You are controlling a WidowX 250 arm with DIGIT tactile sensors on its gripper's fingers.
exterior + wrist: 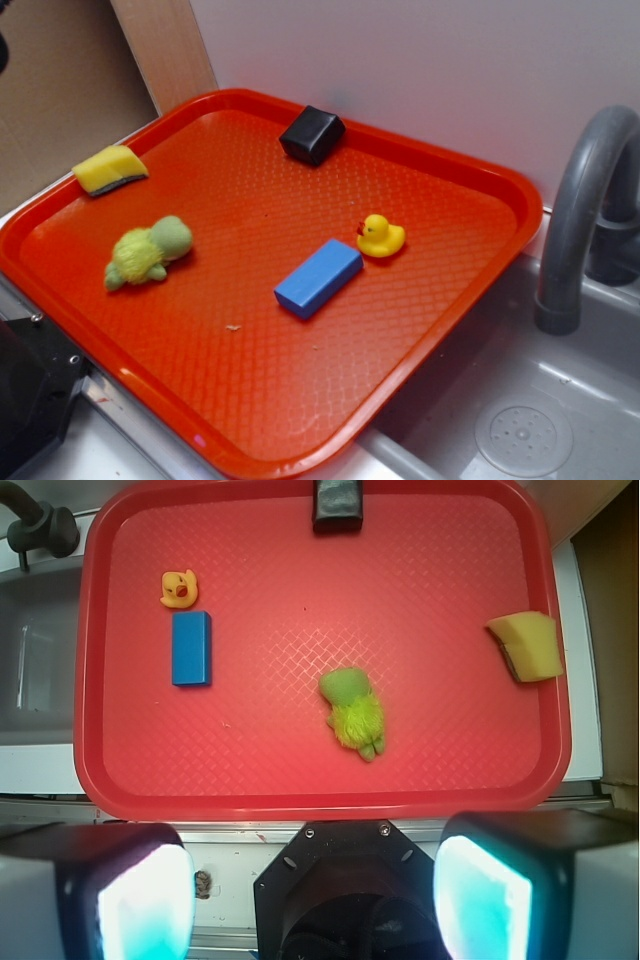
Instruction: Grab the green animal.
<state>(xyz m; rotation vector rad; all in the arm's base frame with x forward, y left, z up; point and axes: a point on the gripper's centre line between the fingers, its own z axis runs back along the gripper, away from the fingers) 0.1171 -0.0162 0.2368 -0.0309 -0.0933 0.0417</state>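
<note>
The green animal (148, 252) (353, 711), a small plush turtle with a fuzzy yellow-green shell and a pale green head, lies on the red tray (420, 330) (440, 770) toward its left side in the exterior view. In the wrist view my gripper (315, 900) is open, its two fingers (140, 900) spread wide with nothing between them. It hangs high above the tray's near edge, well apart from the turtle. The exterior view does not show the fingers.
A yellow rubber duck (380, 237) (179, 588), a blue block (318, 278) (191, 648), a yellow sponge (110, 170) (528, 646) and a black block (312, 135) (338, 505) also lie on the tray. A grey faucet (580, 210) and sink (520, 420) stand to the right. The black robot base (30, 390) sits at the lower left.
</note>
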